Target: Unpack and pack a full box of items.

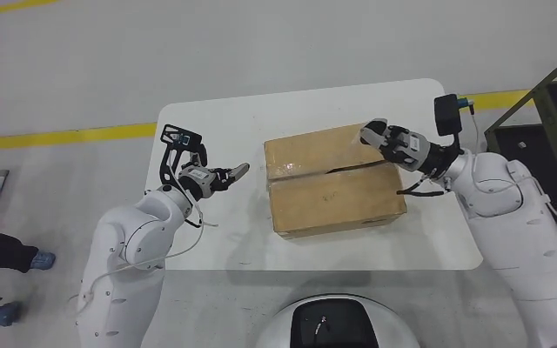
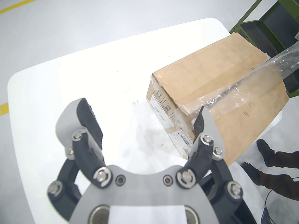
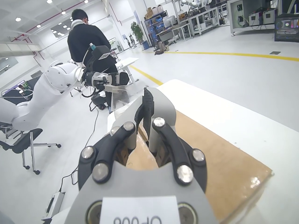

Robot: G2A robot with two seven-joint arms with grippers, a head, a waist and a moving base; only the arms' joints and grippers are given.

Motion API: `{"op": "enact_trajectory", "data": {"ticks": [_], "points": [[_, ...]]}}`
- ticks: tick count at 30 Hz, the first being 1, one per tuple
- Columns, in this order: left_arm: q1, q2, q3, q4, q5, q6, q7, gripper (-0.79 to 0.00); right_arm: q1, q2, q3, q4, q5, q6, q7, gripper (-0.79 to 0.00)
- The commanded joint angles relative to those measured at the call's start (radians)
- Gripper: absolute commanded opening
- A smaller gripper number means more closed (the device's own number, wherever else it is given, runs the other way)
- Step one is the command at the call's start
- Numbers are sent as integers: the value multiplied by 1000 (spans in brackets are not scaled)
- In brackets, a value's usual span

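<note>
A closed brown cardboard box [image 1: 335,196] lies in the middle of the white table [image 1: 218,122], its top flaps meeting along a centre seam. My left gripper [image 1: 233,174] hovers just off the box's near-left end, open [image 2: 142,106]. A strip of clear tape [image 2: 245,80] clings to the box's left end and stretches up over the box [image 2: 210,71] to my right gripper. My right gripper [image 1: 372,132] sits above the far right corner of the box [image 3: 210,145], fingers shut [image 3: 146,103], with the end of the tape between them. The right wrist view shows the left gripper [image 3: 114,82] farther off.
A green metal rack [image 1: 522,113] stands just off the table's right end [image 2: 268,12]. Bare table top [image 2: 70,71] lies to the left of the box and along its far side. An office chair [image 3: 23,141] stands on the floor behind the left arm.
</note>
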Motion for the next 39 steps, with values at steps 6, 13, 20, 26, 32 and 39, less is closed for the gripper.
{"op": "enact_trajectory", "data": {"ticks": [6,13,20,26,32,39], "points": [[1,-4,26,-22,-33,-18,39,-533,-9,11,13,37,15,-20,-10,-785],[-30,-10,62,-16,-98,-15,20,0,-13,16,13,50,19,-28,-15,-785],[-30,-10,62,-16,-98,-15,20,0,-13,16,13,50,19,-28,-15,-785],[-12,-11,62,-11,-107,-9,58,0,-33,17,0,26,-5,-15,-26,-785],[-47,-20,109,0,-138,-21,102,-699,-34,23,-10,42,-44,-54,-35,-785],[-135,-38,200,51,-184,-38,106,-785,-22,29,-7,73,-77,-88,-72,-785]]}}
